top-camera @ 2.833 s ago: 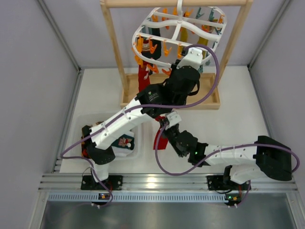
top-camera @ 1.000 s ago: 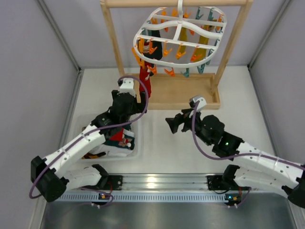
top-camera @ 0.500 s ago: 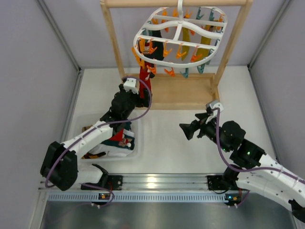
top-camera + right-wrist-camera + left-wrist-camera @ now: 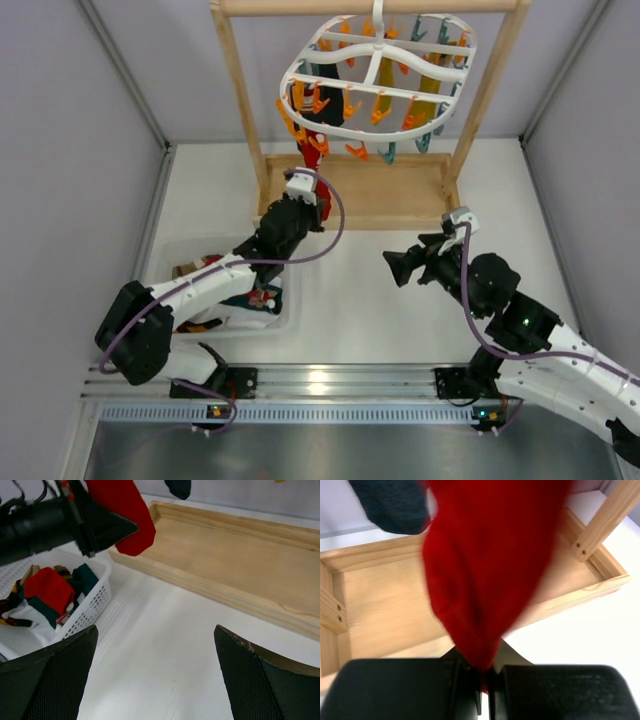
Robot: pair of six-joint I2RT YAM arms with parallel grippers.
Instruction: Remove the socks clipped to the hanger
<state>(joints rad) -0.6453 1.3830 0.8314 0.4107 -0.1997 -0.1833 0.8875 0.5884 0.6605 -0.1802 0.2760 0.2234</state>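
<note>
I am holding my left arm [image 4: 212, 279] stretched forward, its jaws clamping tight on the sock [image 4: 485, 570]. I am holding my right arm [image 4: 520, 320] bent, its jaws spread wide and pointing left.

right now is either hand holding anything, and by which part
The left hand pinches the red sock by its lower tip. The right hand is open and empty.
</note>
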